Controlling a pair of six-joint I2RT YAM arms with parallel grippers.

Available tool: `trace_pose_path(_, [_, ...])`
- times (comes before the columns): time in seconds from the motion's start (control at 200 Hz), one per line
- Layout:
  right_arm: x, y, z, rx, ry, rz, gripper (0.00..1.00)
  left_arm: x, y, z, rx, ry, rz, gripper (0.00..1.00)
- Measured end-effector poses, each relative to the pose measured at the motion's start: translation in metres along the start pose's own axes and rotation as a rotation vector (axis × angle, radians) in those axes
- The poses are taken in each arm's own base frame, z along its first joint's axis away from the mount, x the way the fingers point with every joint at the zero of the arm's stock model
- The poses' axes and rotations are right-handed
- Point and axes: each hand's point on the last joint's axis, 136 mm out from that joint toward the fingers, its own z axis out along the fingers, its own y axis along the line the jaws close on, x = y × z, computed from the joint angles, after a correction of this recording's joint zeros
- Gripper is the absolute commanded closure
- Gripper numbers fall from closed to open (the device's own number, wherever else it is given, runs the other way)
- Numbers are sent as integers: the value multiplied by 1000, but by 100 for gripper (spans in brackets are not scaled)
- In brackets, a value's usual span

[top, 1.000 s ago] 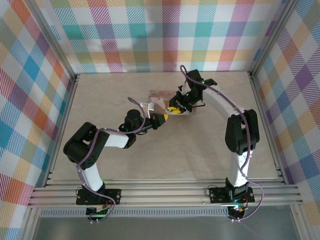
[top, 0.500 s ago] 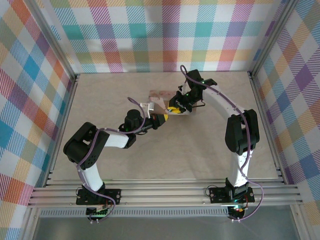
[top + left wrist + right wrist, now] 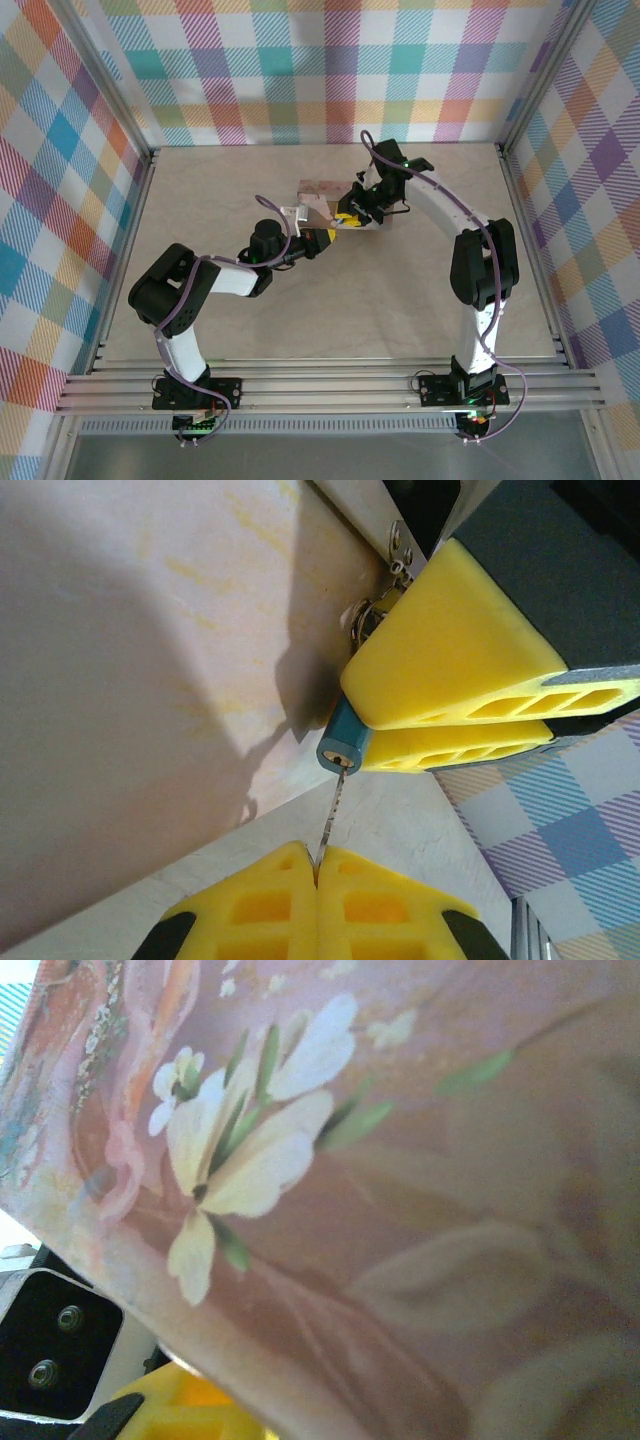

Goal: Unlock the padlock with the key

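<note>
In the left wrist view the padlock (image 3: 343,748) sits at centre. Its blue body runs from lower left to upper right with the keyhole end facing down-left, and the right gripper (image 3: 368,732) pinches it between yellow fingers. Below it the key (image 3: 333,815) stands nearly upright, tip meeting the keyhole, its lower end clamped in the fully closed left gripper (image 3: 316,865). The pink floral tin (image 3: 400,1160) lies alongside. Pastel plaid walls (image 3: 300,70) enclose the beige table (image 3: 220,190).

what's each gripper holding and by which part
Left gripper pinches the key by its head end, blade sticking out; right gripper clamps the padlock by its blue body.
</note>
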Motion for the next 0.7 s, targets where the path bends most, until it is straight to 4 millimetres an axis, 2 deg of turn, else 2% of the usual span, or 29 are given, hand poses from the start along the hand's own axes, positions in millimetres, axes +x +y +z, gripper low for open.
trace_pose_path(0.7, [1,0,2,-14,6,1,100,0,4,6,15,-14,-30,100])
